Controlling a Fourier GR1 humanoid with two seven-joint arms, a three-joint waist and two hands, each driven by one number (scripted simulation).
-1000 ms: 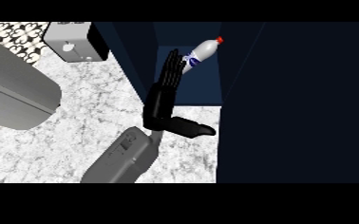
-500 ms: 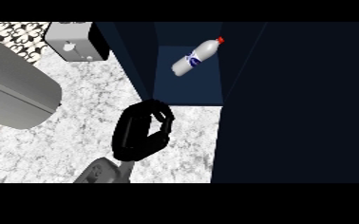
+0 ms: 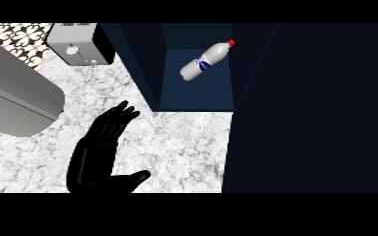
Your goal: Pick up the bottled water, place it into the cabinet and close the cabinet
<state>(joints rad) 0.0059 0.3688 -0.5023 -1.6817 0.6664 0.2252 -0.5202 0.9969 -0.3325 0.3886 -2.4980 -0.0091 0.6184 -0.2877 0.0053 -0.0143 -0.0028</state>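
The bottled water (image 3: 206, 61) is seen lying on its side inside the open cabinet (image 3: 198, 92), on the dark blue floor of the compartment. It is tilted, with its red cap pointed to the upper right, close to the right inner wall, and its base pointed to the lower left. A blue mark is seen on its white body. Nothing is touching the bottle.

One robot hand (image 3: 100, 155) is shown at the lower left part of the view, over the marbled surface (image 3: 184, 145). From the view alone it cannot be told whether it is the left or the right one; by its place at the left of the view it is taken here as the left. Its fingers are held straight and together, pointed up and a little to the right toward the cabinet, and the thumb is spread out to the right. Nothing is held in it, so it is released. It is well apart from the bottle, and its fingertips are near the front left edge of the cabinet but not touching it.

A large dark panel (image 3: 303, 110) is seen at the right of the compartment. At the upper left a grey box with a dark side (image 3: 77, 45) is standing on the surface, and a big grey rounded body (image 3: 26, 100) is seen at the left edge.
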